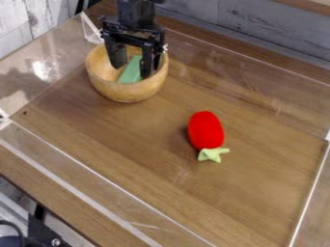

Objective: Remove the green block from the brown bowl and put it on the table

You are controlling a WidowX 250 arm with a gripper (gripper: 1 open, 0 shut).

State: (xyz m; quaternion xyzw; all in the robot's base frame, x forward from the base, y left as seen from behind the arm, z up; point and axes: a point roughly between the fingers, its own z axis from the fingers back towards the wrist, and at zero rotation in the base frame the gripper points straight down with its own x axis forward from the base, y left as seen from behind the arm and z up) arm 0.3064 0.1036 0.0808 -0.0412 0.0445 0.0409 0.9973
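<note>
1. The fingers (pixel 134 60) are seen pointed straight down over the brown bowl (pixel 108 87), with the dark arm rising out of the frame at about 12 o'clock.
2. The two black fingers are spread wide, and nothing is gripped between them; their tips are lowered to the bowl's rim, one on each side of the green block (pixel 131 70).
3. Whether the tips touch the block cannot be told.
4. The green block is found inside the bowl, leaning tilted against the inner wall.
5. The bowl is placed on the tabletop (pixel 154 183) toward 10 o'clock, near the clear plastic border (pixel 39 58).
6. A red toy with a green stem (pixel 206 133) is seen lying at about 3 o'clock on the tabletop, well apart from the bowl.
7. Part of the bowl's far rim is hidden by the fingers.
</note>
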